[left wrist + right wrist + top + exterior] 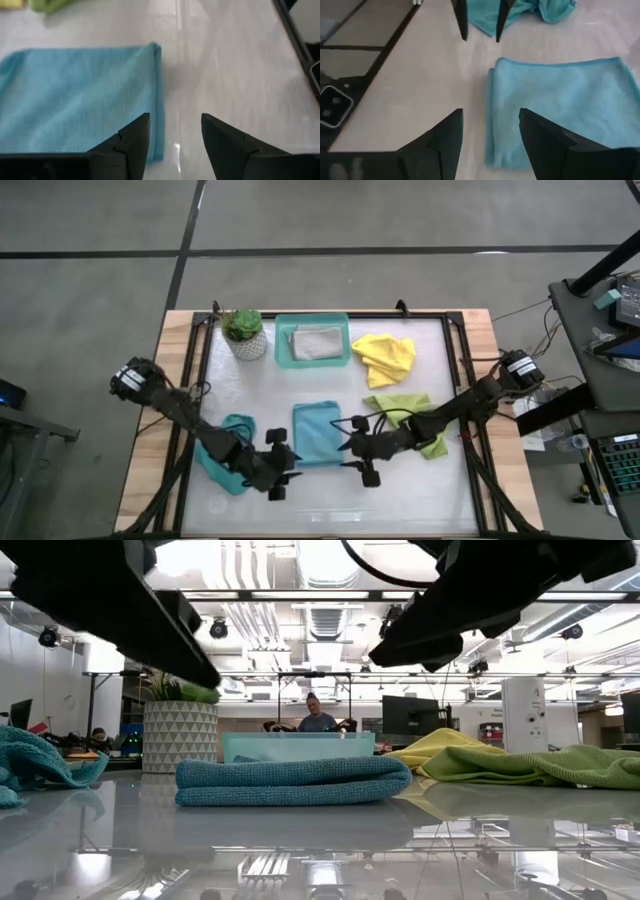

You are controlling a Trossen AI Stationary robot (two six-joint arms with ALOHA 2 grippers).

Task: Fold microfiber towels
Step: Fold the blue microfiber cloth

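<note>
A teal-blue towel [316,432] lies folded flat in the table's middle; it also shows in the low view [290,780]. My left gripper [290,465] is open just off its near left corner [150,145], above the table. My right gripper [343,448] is open just off its near right corner [495,150]. A second teal-blue towel [232,452] lies crumpled under my left arm. A lime green towel [408,418] lies crumpled under my right arm. A yellow towel [385,356] lies crumpled at the far right. A light grey towel [318,342] lies folded in the teal tray [284,352].
A potted plant [245,333] in a white pot stands at the far left beside the tray. A black frame [462,370] runs around the white work surface. Bare surface lies along the near edge [330,505]. A person sits in the room behind [317,715].
</note>
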